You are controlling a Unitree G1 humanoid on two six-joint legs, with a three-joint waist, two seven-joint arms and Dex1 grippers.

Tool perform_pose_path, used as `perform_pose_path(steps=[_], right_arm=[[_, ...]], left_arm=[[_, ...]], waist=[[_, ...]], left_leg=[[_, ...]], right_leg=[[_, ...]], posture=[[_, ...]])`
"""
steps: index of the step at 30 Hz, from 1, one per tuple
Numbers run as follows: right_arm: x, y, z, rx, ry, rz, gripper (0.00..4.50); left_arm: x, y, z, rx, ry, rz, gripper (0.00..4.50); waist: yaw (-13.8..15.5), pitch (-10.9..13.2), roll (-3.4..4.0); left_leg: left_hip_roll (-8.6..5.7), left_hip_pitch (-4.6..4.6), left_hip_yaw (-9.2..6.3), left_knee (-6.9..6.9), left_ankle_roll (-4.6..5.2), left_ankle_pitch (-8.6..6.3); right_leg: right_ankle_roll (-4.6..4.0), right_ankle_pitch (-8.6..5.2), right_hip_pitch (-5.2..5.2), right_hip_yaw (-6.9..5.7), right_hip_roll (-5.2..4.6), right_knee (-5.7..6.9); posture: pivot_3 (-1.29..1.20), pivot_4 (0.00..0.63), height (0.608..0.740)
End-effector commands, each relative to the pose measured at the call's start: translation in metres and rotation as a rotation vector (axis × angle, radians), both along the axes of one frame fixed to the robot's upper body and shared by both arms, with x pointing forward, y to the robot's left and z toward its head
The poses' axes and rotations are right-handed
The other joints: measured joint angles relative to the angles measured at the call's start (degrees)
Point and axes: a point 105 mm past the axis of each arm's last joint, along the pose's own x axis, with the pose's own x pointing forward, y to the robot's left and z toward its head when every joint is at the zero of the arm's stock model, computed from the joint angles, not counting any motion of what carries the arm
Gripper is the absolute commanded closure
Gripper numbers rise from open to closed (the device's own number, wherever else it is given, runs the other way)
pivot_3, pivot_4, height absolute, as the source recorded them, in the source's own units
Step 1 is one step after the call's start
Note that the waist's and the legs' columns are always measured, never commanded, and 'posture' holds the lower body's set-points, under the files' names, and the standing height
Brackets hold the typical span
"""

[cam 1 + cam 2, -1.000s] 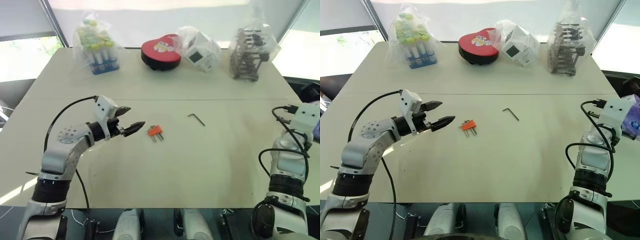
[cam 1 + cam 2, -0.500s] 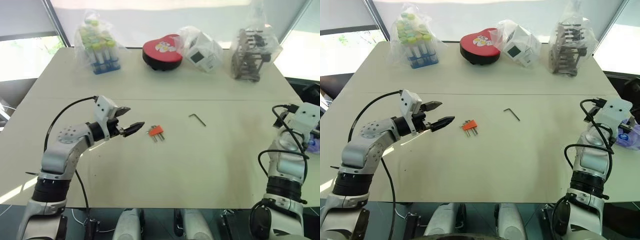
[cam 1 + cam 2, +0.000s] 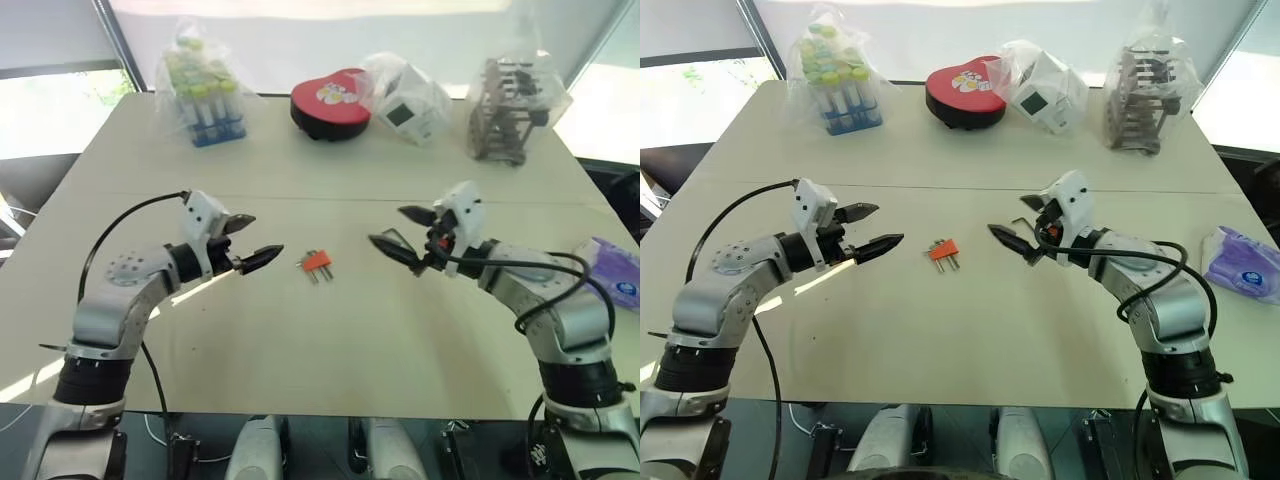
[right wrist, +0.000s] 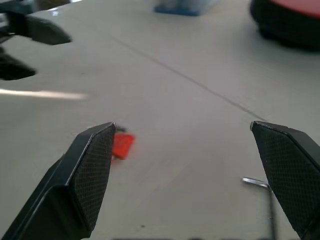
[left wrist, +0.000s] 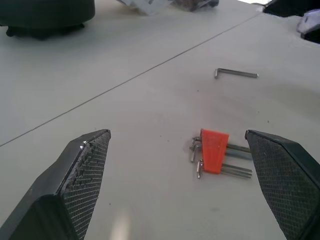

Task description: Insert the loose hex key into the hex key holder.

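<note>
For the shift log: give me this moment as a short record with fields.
loose hex key: flat on the table, ungrasped
hex key holder: on the table, between both end effectors, untouched
left end effector: open, empty, pointing at the holder
right end effector: open, empty, by the loose key
far edge: red heart-shaped box, three bagged items

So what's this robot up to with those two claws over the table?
It is getting ready to fit a loose hex key into a small orange hex key holder. Both lie untouched on the table, the key a little apart from the holder. The left gripper hangs open on one side of the holder, and the right gripper hangs open on the other side, close by the key. Neither holds anything yet. Bagged items and a red heart-shaped box sit along the far edge.
</note>
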Motion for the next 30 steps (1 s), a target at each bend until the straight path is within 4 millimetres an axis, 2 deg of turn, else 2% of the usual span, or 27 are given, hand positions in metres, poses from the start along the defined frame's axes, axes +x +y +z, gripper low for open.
perform_pose_path(steps=[1,6,11,17,25,30], right_arm=[[0.013,0.006,0.002,-0.111,-0.074,0.095,0.04],[0.037,0.018,-0.026,-0.346,-0.151,0.194,0.04],[0.045,0.037,-0.049,-0.452,-0.215,0.283,0.04],[0.045,0.065,-0.055,-0.449,-0.252,0.378,0.04],[0.043,0.092,-0.062,-0.437,-0.249,0.462,0.04],[0.045,0.086,-0.075,-0.472,-0.198,0.464,0.04]], left_arm=[[-0.011,0.0,0.014,-0.006,-0.025,-0.032,0.0],[-0.02,0.003,0.014,-0.013,-0.008,-0.022,0.0],[-0.03,0.009,0.017,-0.02,-0.009,0.02,0.0],[-0.041,0.019,0.019,-0.006,-0.007,0.082,0.0],[-0.05,0.029,0.02,0.006,-0.008,0.145,0.0],[-0.056,0.032,0.018,0.009,0.0,0.17,0.0]], waist=[[-0.19,0.0,0.0],[-0.27,0.0,0.0],[-0.24,0.01,0.0],[-0.29,0.01,-0.01],[-0.33,0.01,0.0],[-0.35,0.0,0.01]], left_leg=[[0.01,0.0,-0.01,0.0,0.0,0.0],[0.04,-0.01,0.01,-0.05,-0.01,0.0],[0.04,-0.02,0.04,-0.04,-0.02,0.01],[0.05,-0.01,0.03,-0.03,-0.05,0.03],[0.05,0.0,0.03,-0.03,-0.08,0.04],[0.06,0.02,0.02,-0.03,-0.09,0.05]], right_leg=[[0.0,0.0,0.0,0.0,0.03,0.01],[0.0,0.0,-0.09,0.0,0.08,0.06],[0.01,0.01,-0.1,0.01,0.06,0.06],[0.01,0.01,-0.09,0.01,0.04,0.1],[0.0,0.01,-0.09,0.0,0.04,0.11],[0.0,0.01,-0.08,0.0,0.03,0.13]], posture=[[0.0,0.15,0.74],[0.0,0.15,0.74],[0.0,0.15,0.74],[0.0,0.15,0.74],[0.0,0.15,0.74],[0.0,0.15,0.74]])
